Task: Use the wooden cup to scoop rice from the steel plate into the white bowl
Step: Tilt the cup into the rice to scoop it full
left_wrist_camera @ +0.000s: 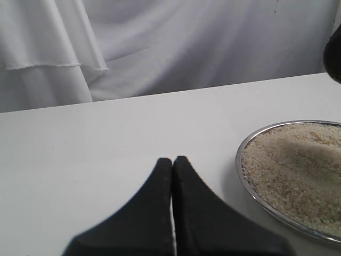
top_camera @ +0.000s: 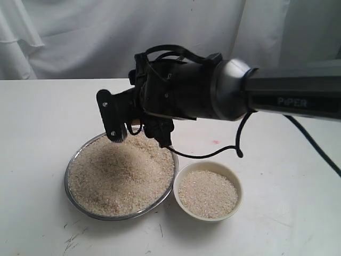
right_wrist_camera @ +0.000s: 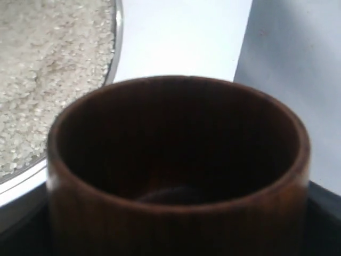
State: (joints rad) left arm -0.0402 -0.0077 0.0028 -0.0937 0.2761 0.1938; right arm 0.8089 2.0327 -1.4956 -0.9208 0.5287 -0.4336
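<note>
Right wrist view: the small orange-brown wooden cup [right_wrist_camera: 178,213], apparently empty, is grasped by the right pincer [top_camera: 139,134] above the far rim of the wide shiny steel plate [top_camera: 67,181]. Heaped with beige rice [top_camera: 120,173], the plate is set toward the near edge of the desk [top_camera: 42,117], the small cream-white bowl [top_camera: 209,165] just beside it. The left pincer [left_wrist_camera: 172,170] is clenched on nothing. Grains could be pushed over the thin rim, or the unheld plate shoved, by a steep plunge.

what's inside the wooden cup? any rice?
Right wrist view looks into the wooden cup: dark walls, no grains visible. Its near rim covers part of the bottom and the rest is in shadow, so a few grains can't be ruled out.
</note>
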